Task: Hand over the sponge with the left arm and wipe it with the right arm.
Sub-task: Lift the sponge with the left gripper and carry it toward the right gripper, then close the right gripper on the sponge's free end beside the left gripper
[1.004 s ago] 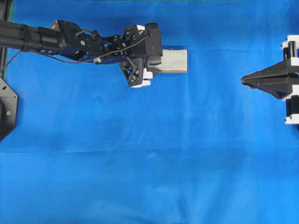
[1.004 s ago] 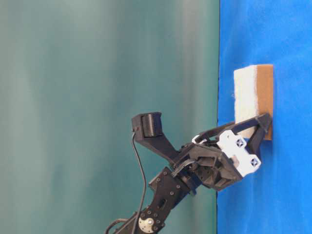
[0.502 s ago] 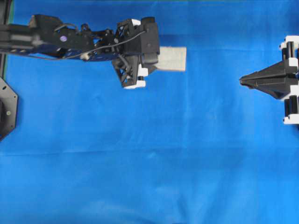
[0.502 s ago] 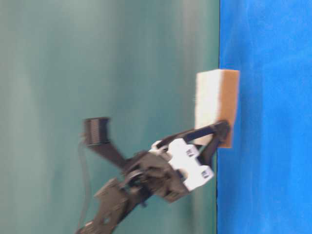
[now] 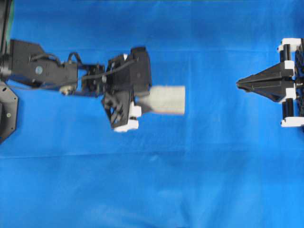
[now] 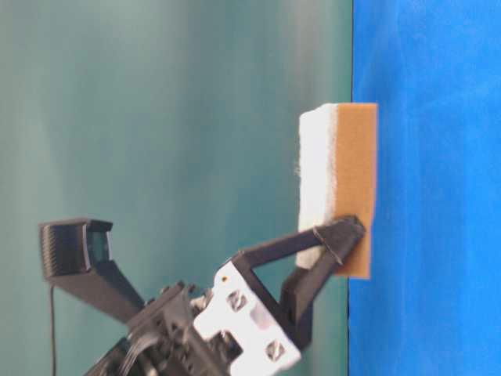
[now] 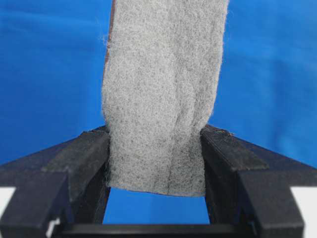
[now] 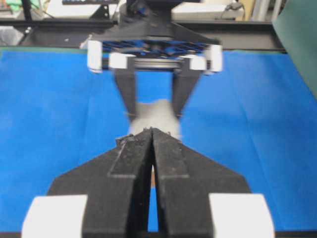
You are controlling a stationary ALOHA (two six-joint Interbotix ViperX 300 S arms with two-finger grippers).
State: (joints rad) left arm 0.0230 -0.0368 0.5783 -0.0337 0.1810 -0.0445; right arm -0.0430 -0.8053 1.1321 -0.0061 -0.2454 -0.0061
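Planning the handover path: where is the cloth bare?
Bare blue cloth lies all along the near side, and between the grey-topped sponge in the left claw and the shut right claw. No crowding.

Count of things on view
One grey-topped, orange-backed rectangular sponge (image 5: pixel 164 99); two black jointed robot arms (image 5: pixel 42 73) (image 5: pixel 278 83); one blue cloth table cover (image 5: pixel 152 180).

Grey-white sponge (image 5: pixel 164 99) with orange-brown underside, pinched at one end between the left gripper (image 5: pixel 142 100) fingers, lifted off the blue cloth (image 5: pixel 152 180), free end pointing at the right gripper (image 5: pixel 240 83), well apart, jaws pressed together
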